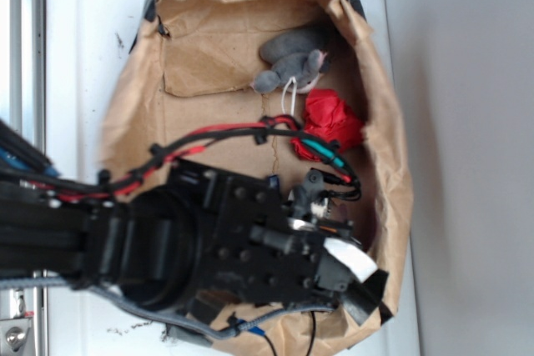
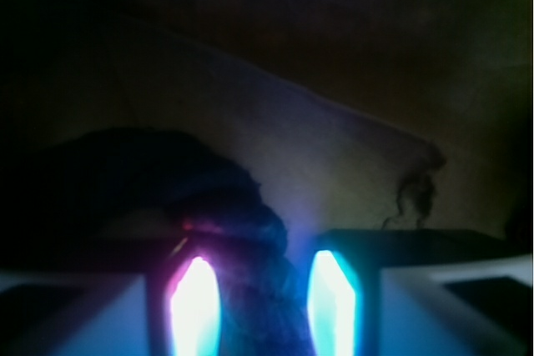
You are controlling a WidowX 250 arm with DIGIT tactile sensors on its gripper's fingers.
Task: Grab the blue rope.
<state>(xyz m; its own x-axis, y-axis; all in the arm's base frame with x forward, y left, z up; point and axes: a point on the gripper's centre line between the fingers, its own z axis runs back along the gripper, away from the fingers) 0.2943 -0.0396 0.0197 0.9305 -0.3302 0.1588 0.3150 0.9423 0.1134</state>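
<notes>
In the dim wrist view, the blue rope (image 2: 242,206) is a thick dark twisted strand running down between my two glowing fingers. It fills the space between them, and my gripper (image 2: 265,306) is shut on it. The rope's bend curves away to the left, into shadow. In the exterior view, the black arm covers the rope. There my gripper (image 1: 367,281) points down into the lower right corner of the brown paper bag (image 1: 209,56).
A grey plush mouse (image 1: 292,64) lies at the bag's far end, with a crumpled red cloth (image 1: 334,118) just below it. The bag's raised paper wall (image 1: 392,139) stands close beside the gripper. A frayed thread (image 2: 415,193) shows on the paper floor.
</notes>
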